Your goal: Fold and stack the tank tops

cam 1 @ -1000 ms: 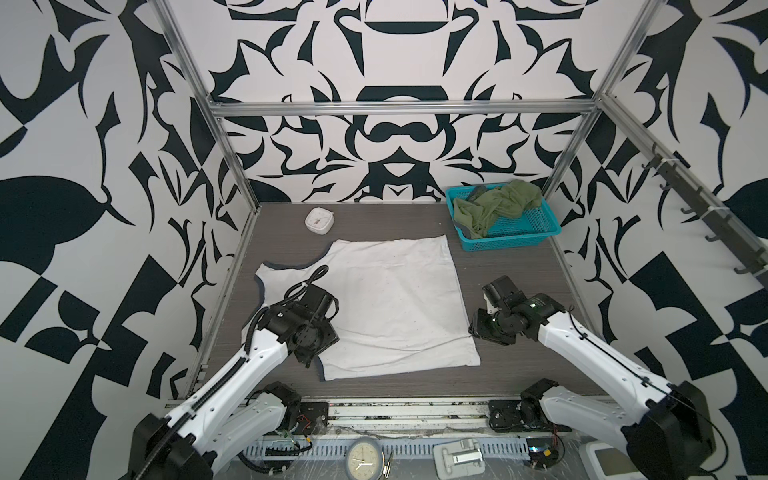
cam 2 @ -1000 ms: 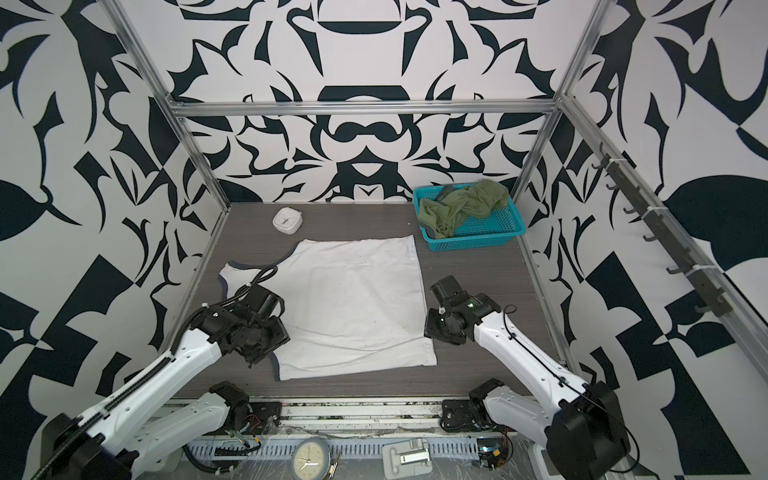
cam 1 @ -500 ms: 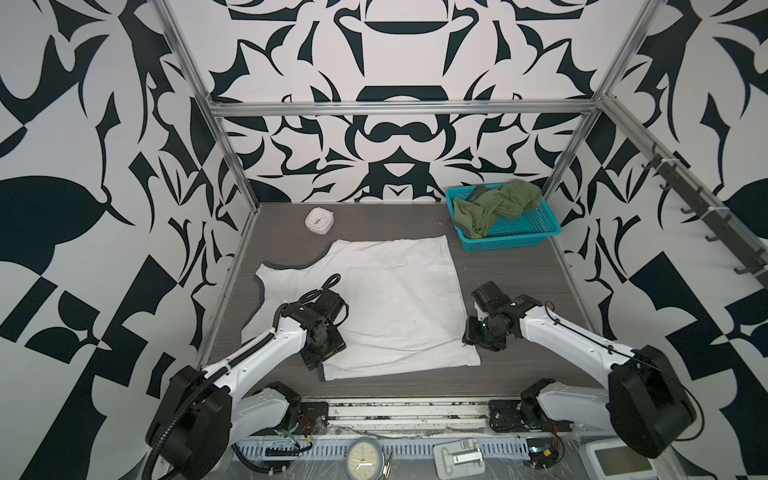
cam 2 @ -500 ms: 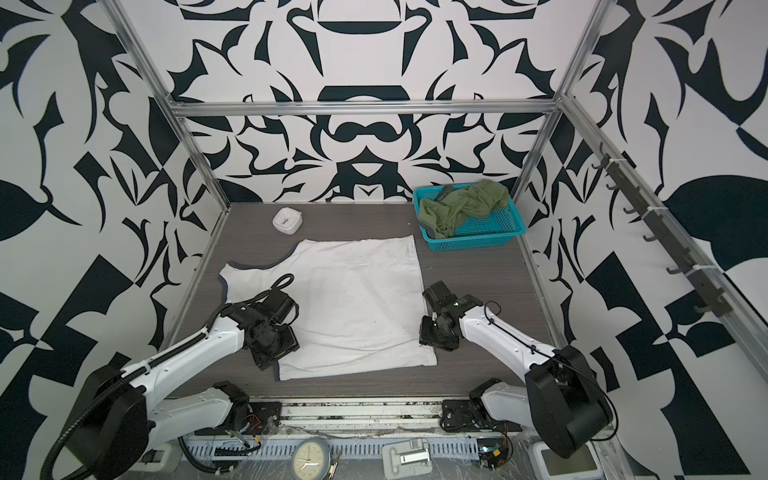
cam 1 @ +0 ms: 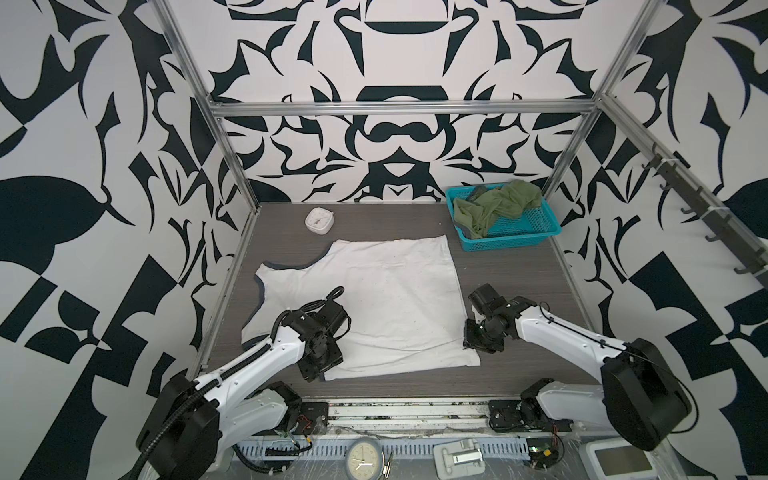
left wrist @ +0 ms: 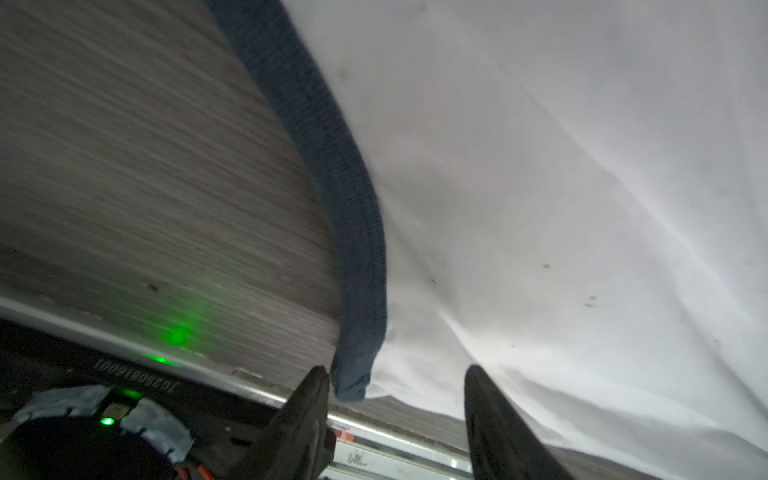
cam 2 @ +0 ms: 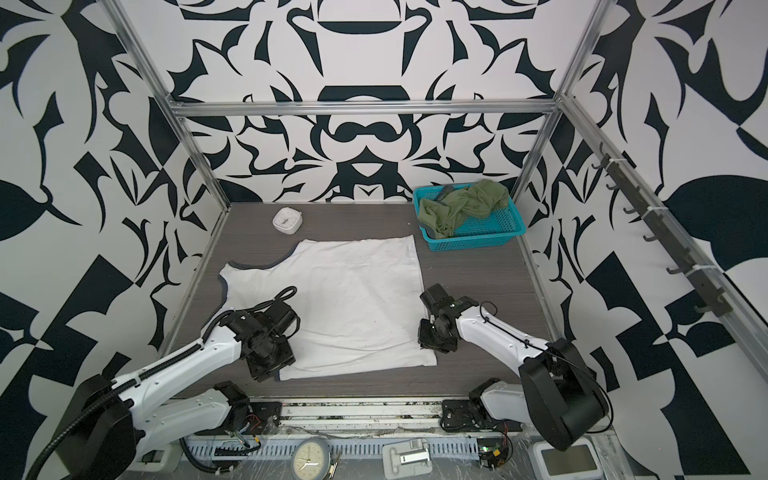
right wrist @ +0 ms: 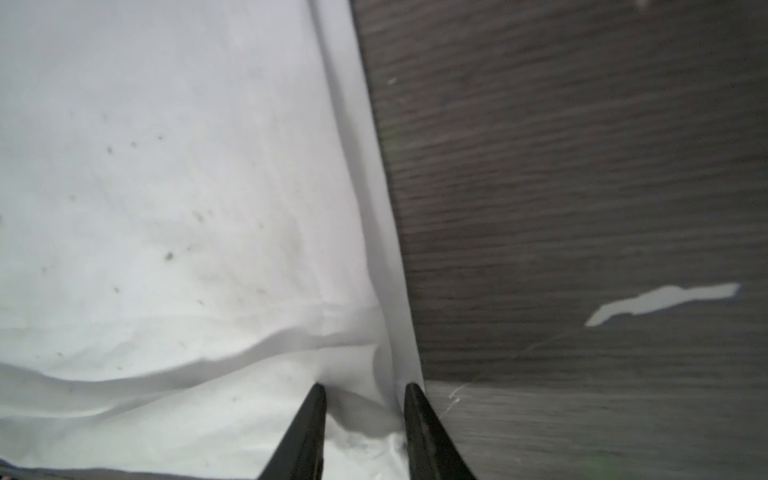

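The white cloth tank top with navy trim [cam 1: 386, 299] is lying spread flat on the dark wood-grain table [cam 1: 519, 282]. The left tool [left wrist: 395, 370] is sitting low over its near corner, jaws released and wide, the end of the navy trim just inside one finger. The right tool [right wrist: 365, 386] is straddling the hem at the other near corner, with white cloth bunching between its narrow-set jaws. I cannot tell whether it is pinching. Well beyond that right tool, the crumpled olive green tank top [cam 1: 494, 203] is lying in a teal plastic mesh basket [cam 1: 515, 239].

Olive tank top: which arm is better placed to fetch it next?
Likely right. The olive tank top lies in the blue basket at the far right, beyond the right gripper; the left gripper is across the white tank top.
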